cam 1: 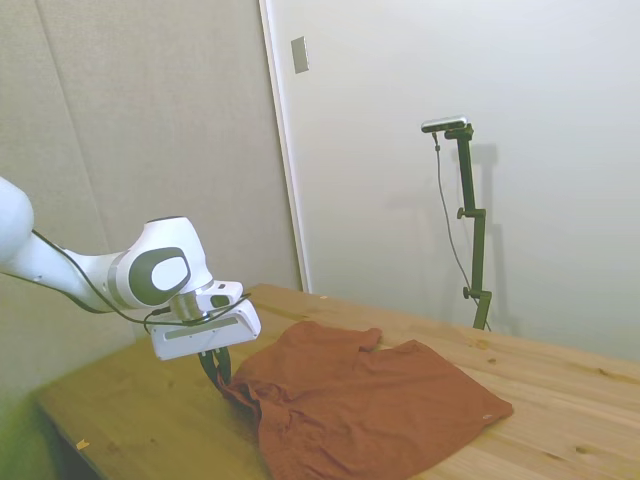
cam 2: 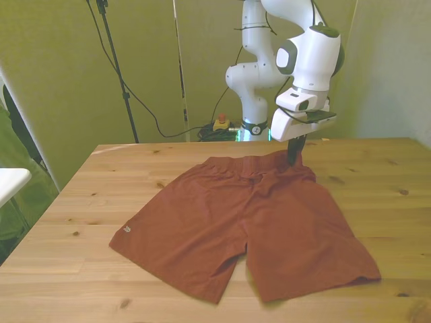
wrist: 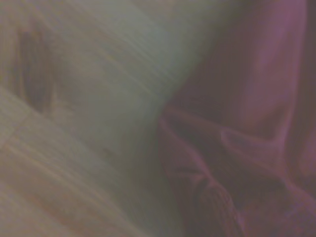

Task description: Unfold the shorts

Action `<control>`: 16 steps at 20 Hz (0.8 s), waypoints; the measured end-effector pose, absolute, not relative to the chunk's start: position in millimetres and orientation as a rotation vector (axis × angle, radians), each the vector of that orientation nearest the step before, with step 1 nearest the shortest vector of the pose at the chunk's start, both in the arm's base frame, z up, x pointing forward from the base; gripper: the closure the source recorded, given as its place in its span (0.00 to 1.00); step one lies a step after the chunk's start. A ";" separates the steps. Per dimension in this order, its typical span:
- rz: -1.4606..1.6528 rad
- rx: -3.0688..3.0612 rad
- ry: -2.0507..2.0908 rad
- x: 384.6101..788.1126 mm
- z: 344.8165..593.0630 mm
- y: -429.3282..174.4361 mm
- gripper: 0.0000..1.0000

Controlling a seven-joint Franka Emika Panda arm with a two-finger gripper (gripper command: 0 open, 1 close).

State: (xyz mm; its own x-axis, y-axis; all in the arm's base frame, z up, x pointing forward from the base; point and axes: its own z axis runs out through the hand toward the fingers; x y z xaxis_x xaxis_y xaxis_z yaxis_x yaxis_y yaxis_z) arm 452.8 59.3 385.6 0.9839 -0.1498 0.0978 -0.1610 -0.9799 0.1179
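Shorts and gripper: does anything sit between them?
Nothing. In the front view the gripper meets the waistband corner of the shorts directly, the fabric pulled up slightly there.

No text, brand or number could be read anywhere. The shorts (cam 2: 249, 222) bore a small pale mark near one leg hem, too small to make out.

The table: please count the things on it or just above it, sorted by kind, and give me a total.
Garments: 1, the rust-orange shorts, spread across the wooden table.
Tags: 1, a small pale tag on a leg hem at the front view's left.
Robot tools: 1, the gripper, at the waistband corner of the shorts.
Total: 3
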 end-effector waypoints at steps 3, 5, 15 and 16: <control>0.122 2.997 -0.225 439.7 381.1 61.5 0.00; 0.126 2.995 -0.225 434.1 381.8 62.7 0.00; 0.161 3.009 -0.221 395.1 406.9 88.1 0.00; 0.167 3.014 -0.227 389.9 414.8 91.2 0.00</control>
